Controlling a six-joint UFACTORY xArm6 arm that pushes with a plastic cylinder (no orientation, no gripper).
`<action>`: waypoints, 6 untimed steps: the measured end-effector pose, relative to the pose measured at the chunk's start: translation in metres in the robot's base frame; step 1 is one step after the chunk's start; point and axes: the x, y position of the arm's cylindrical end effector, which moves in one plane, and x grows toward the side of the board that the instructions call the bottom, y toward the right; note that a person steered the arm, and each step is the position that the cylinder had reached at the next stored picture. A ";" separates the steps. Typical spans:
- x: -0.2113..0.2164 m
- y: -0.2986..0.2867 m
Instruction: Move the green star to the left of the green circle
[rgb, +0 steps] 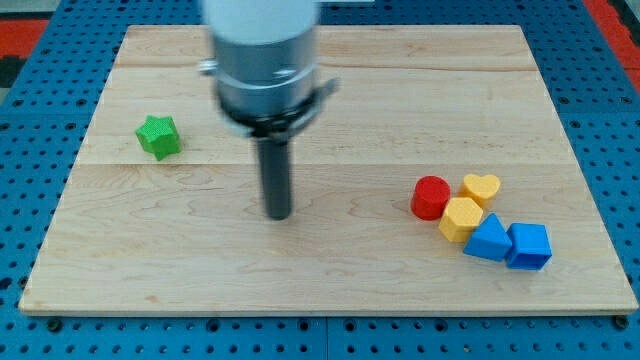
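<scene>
The green star (158, 136) lies on the wooden board (330, 280) at the view's left. My tip (278, 214) is near the board's middle, to the right of and below the star, well apart from it. No green circle shows in the view; the arm's body (262, 60) hides part of the board near the top.
A cluster of blocks sits at the view's lower right: a red cylinder (431, 197), a yellow heart (481, 187), a yellow hexagon (461, 218), a blue block (488, 240) and a blue cube (529, 246). A blue pegboard (40, 150) surrounds the board.
</scene>
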 end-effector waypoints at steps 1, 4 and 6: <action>-0.017 -0.087; -0.108 -0.169; -0.143 -0.188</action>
